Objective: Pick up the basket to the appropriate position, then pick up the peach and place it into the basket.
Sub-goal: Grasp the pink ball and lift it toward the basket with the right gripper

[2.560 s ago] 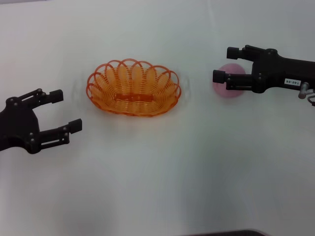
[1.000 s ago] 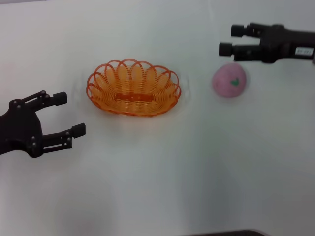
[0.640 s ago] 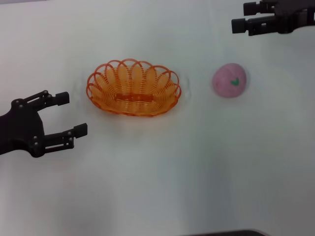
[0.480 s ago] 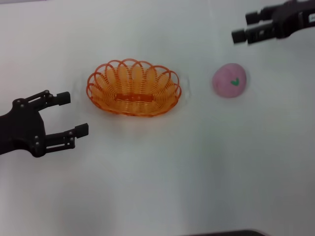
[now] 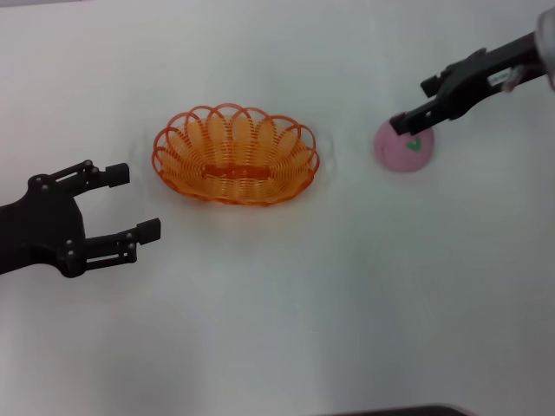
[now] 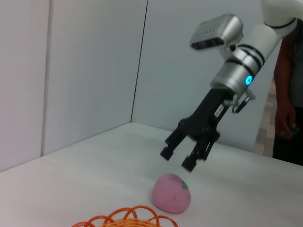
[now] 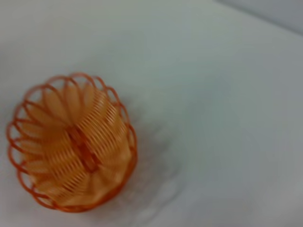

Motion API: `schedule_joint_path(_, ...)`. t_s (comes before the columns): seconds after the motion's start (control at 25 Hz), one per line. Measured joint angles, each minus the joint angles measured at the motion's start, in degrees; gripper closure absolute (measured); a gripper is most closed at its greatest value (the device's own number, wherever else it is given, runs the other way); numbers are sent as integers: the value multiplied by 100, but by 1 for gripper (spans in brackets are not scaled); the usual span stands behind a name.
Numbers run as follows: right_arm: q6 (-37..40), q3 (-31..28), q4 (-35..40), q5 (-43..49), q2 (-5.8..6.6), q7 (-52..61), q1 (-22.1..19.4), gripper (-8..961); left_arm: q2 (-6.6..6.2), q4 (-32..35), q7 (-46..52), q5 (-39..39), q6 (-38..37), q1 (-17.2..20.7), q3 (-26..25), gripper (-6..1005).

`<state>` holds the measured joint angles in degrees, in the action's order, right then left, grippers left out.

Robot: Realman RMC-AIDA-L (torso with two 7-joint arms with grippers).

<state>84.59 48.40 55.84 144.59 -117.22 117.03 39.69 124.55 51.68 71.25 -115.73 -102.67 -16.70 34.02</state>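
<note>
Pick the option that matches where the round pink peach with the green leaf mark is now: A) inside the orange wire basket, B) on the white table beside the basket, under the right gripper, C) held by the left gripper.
B: the round pink peach rests on the white table, apart from the orange wire basket, with the open right gripper poised just above it.

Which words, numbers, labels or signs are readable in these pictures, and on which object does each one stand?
No text can be read.
White label on the right hand's arm: print too small to read.
Peach: a small green leaf mark only, no letters.
Basket: no marking.
Left hand: no marking visible.
</note>
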Motion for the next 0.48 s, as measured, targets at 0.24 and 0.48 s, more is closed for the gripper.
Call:
schedule_joint_path(0.24, -354, 369, -46, 594, -230, 310, 133, 13, -2, -41, 45, 3, -3, -19, 0, 140)
schedule_joint_path(0.48, -410, 470, -87, 620, -231, 363, 165, 13, -9, -109, 47, 1, 24, -47, 0, 140)
